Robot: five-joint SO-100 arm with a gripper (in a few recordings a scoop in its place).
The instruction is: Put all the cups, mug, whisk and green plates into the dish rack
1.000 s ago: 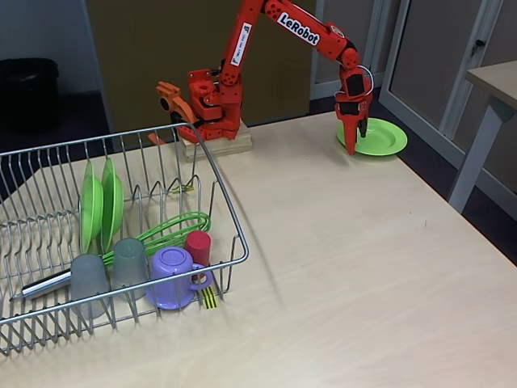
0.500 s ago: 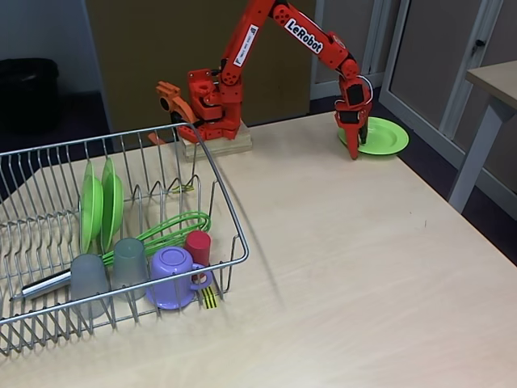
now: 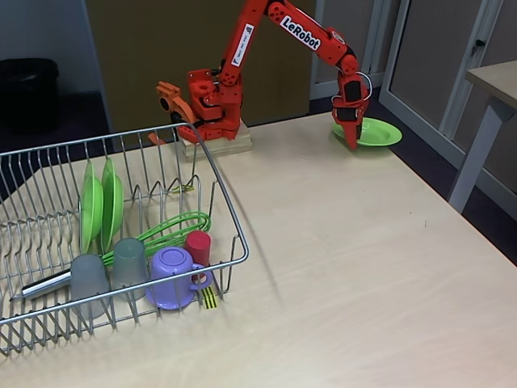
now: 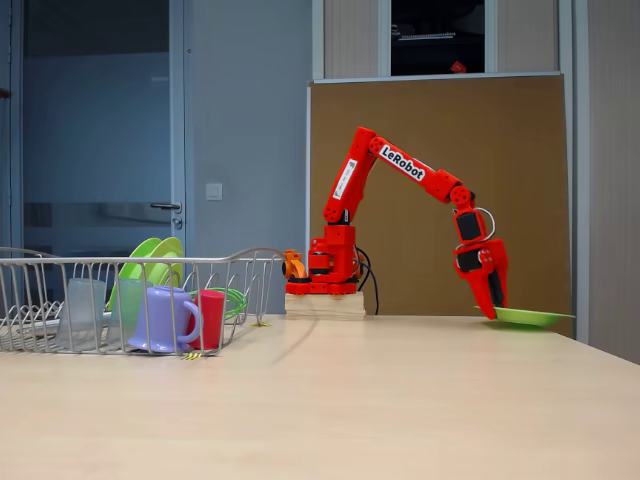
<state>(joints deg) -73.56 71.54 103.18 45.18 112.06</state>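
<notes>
On the left side of the table [image 3: 347, 267] sat the big wire dish rack [image 3: 48, 166]. Two green plates [image 3: 101, 202] stood up on their edges in the rack, side by side between the prongs. In front of them, near the rack's front wall, two grey cups [image 3: 109, 271] stood in a row, mouth down by the look of them. The purple mug [image 3: 171, 277] sat just to their right, with its handle pointing right. The small red cup [image 3: 197, 245] was just behind the mug. The whisk [image 3: 161, 232] lay flat in the rack behind the cups, with its green loops toward the red cup and its silver handle poking out at the left. A little yellow and black tape marking lay on the table at the rack's front right corner.

Behind the rack, the red arm's base [image 3: 212, 101] stood on a wooden block [image 3: 218, 144] at the back of the table. The arm reached up and over to the right.

At the far right back corner was the third green plate [image 3: 373, 131]. The gripper [image 3: 350, 133] pointed down and was clamped on the plate's left rim. In the other fixed view, the plate [image 4: 530, 316] was tipped, with its left edge raised in the gripper [image 4: 492, 300] and its right edge low by the table top.
</notes>
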